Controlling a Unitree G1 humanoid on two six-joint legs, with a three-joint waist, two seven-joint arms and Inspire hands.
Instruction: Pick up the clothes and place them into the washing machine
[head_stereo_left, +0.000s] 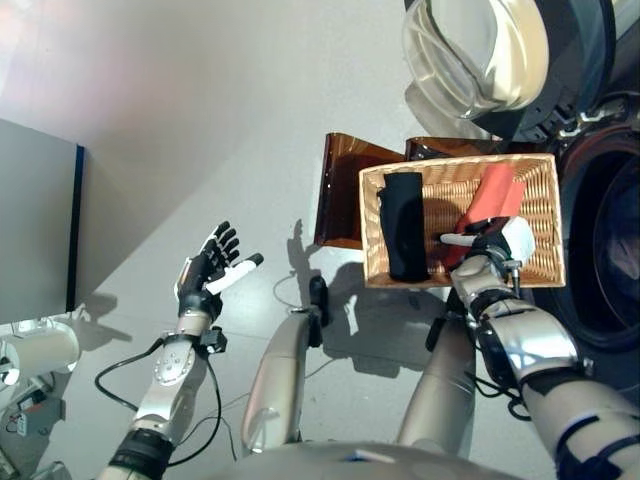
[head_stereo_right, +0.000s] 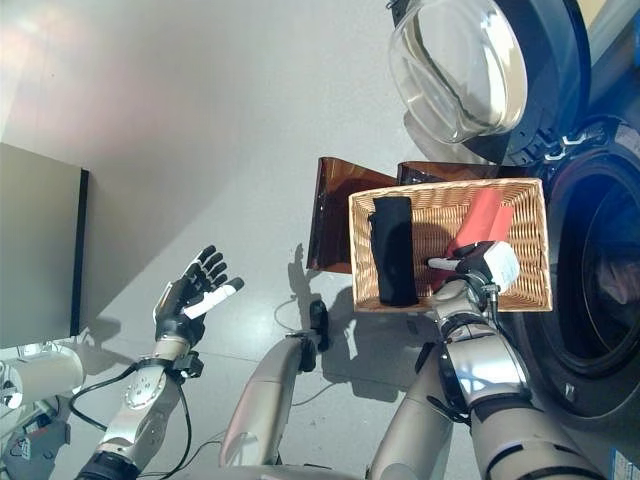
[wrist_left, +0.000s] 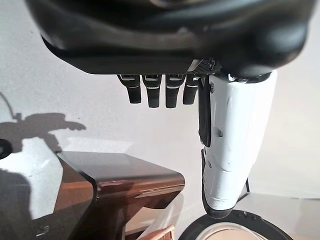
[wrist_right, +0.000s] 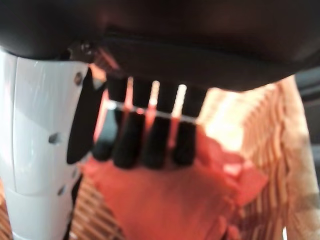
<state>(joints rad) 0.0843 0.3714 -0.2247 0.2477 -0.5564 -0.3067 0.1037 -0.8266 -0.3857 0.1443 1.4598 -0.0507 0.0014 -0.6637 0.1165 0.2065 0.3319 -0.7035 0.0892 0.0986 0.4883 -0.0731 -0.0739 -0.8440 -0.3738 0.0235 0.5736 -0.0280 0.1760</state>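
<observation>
Grey floor (head_stereo_left: 200, 120), perhaps concrete

Woven wicker basket (head_stereo_left: 540, 200); soft red cloth (head_stereo_left: 497, 195).

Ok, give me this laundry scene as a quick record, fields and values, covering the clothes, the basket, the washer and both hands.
basket: wicker basket, on a brown stand beside the washer
clothes: red garment and black garment, both in the basket
washing machine: washing machine on the robot's right, door swung open
right hand: right hand over the basket, fingers opening over the red garment
left hand: left hand open, over bare floor, holding nothing
progress: neither garment in the drum yet
</observation>
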